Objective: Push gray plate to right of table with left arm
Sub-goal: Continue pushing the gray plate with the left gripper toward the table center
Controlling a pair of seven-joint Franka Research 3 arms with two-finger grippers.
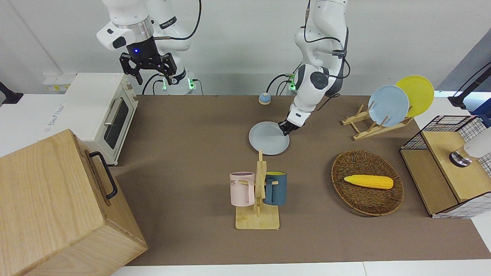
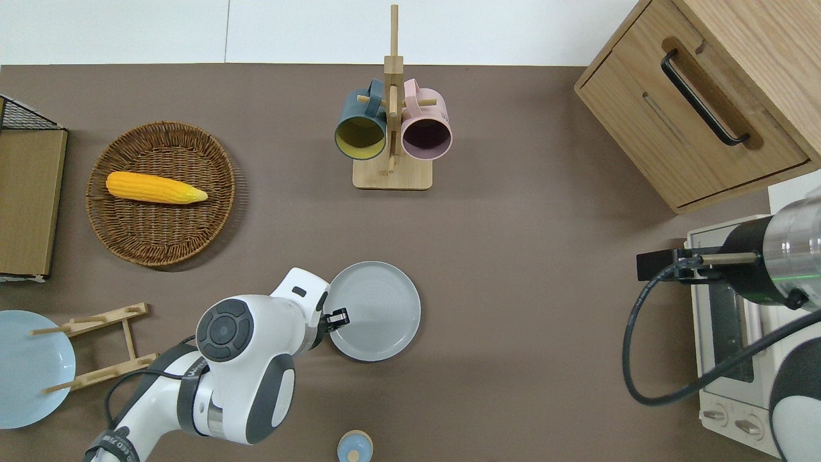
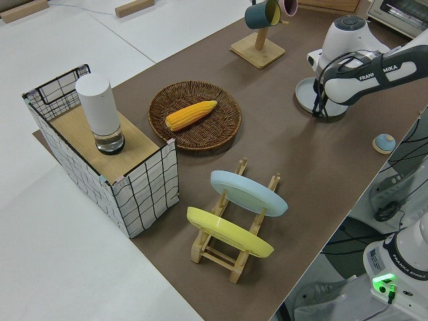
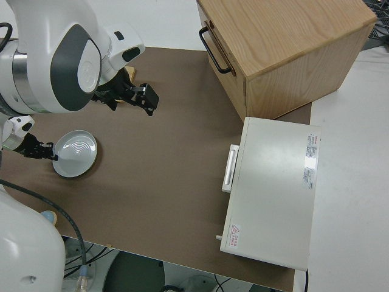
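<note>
Brown matte covering spans the bench (image 1: pixel 199 153), with white edging and a pale wall where the robots stand. Near the middle of the bench lies the gray plate (image 2: pixel 378 311), flat, with the left gripper (image 2: pixel 338 316) down at its rim on the side toward the left arm's end; its fingers are shut. Farther from the robots than the plate stands a wooden mug rack (image 2: pixel 392 138) with a blue and a pink mug. A wicker basket (image 2: pixel 131 234) holding corn (image 2: pixel 156 188) sits toward the left arm's end. A toaster oven (image 1: pixel 100 111) and a wooden box (image 1: pixel 50 207) occupy the right arm's end. The right arm is parked, its fingers spread wide.
</note>
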